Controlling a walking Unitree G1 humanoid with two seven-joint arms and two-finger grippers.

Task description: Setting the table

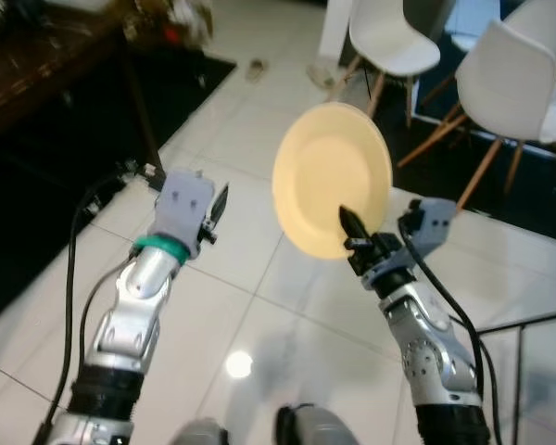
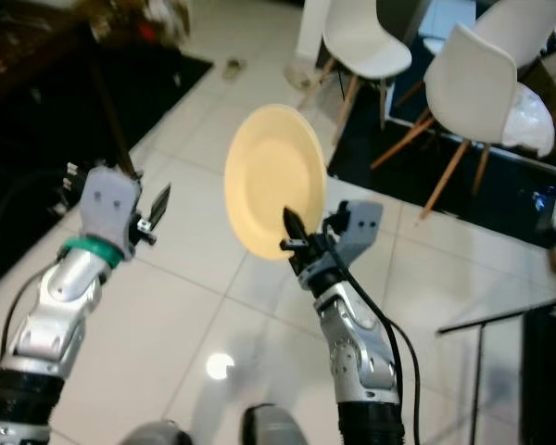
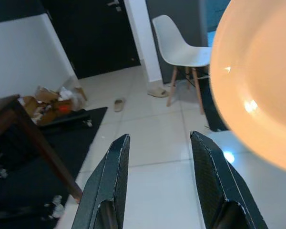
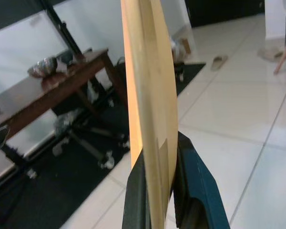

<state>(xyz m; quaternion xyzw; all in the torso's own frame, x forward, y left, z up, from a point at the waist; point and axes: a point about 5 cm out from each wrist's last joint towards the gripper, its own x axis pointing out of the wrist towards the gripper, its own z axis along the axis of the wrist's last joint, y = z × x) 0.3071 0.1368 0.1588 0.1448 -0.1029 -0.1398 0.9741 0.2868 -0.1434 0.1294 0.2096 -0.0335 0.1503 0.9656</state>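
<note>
A pale yellow plate [image 1: 332, 179] stands on edge in the air over the white tiled floor, held by its lower rim. My right gripper [image 1: 352, 234] is shut on that rim, and the right wrist view has the plate [image 4: 150, 109] edge-on between the two black fingers [image 4: 195, 191]. My left gripper [image 1: 217, 206] is raised to the plate's left, apart from it, open with nothing between its fingers [image 3: 107, 186]. The plate's face [image 3: 255, 86] is close by in the left wrist view.
A dark wooden table [image 4: 52, 90] with bowls on it stands to the left, on a black mat [image 1: 37, 222]. White chairs [image 1: 389, 42] stand ahead on the right. A glass-topped stand [image 1: 528, 334] is at the near right. Slippers [image 1: 257, 68] lie on the tiles.
</note>
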